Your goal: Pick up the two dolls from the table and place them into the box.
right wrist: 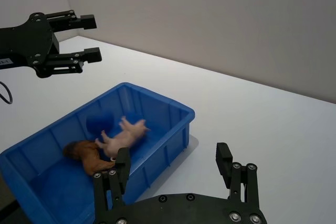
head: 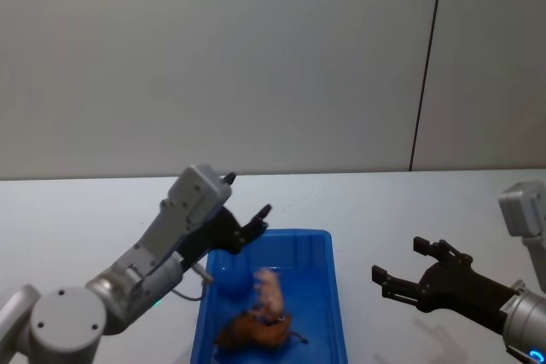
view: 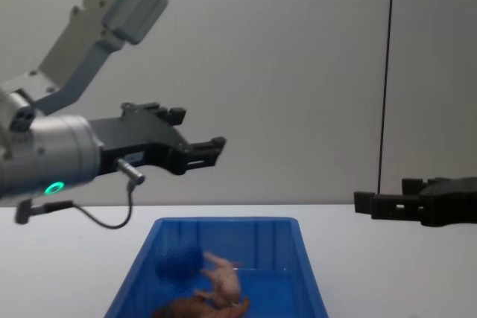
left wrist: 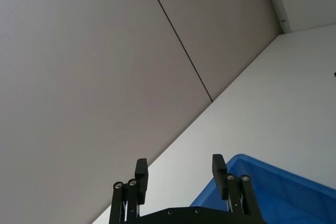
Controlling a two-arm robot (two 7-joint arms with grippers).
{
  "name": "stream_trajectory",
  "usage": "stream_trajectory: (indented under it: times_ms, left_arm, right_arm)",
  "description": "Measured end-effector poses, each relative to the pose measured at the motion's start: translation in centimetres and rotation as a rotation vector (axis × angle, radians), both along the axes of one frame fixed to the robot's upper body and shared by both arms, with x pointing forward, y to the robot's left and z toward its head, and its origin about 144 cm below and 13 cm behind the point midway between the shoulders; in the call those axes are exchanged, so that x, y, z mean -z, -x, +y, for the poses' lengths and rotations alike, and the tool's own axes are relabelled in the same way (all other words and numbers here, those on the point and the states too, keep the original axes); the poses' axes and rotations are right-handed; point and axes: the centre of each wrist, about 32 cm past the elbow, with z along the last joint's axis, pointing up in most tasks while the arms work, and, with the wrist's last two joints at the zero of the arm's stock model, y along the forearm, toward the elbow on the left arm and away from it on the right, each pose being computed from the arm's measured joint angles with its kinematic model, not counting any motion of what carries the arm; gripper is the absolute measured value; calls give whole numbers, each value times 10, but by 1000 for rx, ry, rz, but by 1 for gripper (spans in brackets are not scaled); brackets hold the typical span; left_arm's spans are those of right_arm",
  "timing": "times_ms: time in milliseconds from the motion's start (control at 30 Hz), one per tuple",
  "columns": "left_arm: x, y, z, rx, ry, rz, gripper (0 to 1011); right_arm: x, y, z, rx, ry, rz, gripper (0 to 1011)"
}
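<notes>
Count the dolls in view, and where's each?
2, both inside the blue box: the pink pig lies toward the middle, the reddish-brown lion-like doll beside it, touching. None visible on the table.

Plain white table (head: 409, 210), blue box (head: 328, 249) resting on it near its front edge

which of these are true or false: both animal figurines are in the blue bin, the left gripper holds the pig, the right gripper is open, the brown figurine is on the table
1. Both figurines, the pale pink plastic pig and the reddish-brown lion-like animal, lie inside the bright blue plastic bin. True.
2. The left gripper holds the pig. False: it is open and empty, above the bin.
3. The right gripper is open. True.
4. The brown figurine is on the white table. False: it is in the bin.
</notes>
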Motion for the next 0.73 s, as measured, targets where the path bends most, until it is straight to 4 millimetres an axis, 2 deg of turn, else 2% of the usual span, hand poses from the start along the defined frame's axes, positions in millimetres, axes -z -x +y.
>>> stream_trajectory:
  times_ms: [67,100,133,233,333,733]
  left_arm:
    - [-1,-2,-3,7,2,0,777]
    - [-3,-4,-5,12,5,1,833]
    - [-3,-4,-6,13,6,2,833]
    - [-5,-6,-10,19,11,2,934]
    - [-6,-6,-13,22,18,1,994]
    - [-9,-6,-17,18,46,-9,1001]
  right_arm:
    - [0,0,0,0,0,0,1001]
    - [0,0,0,0,0,0,1001]
    - [0,0,0,0,0,0,1001]
    - [0,0,0,0,0,0,1001]
    - [0,0,0,0,0,0,1001]
    - [0,0,0,0,0,0,1001]
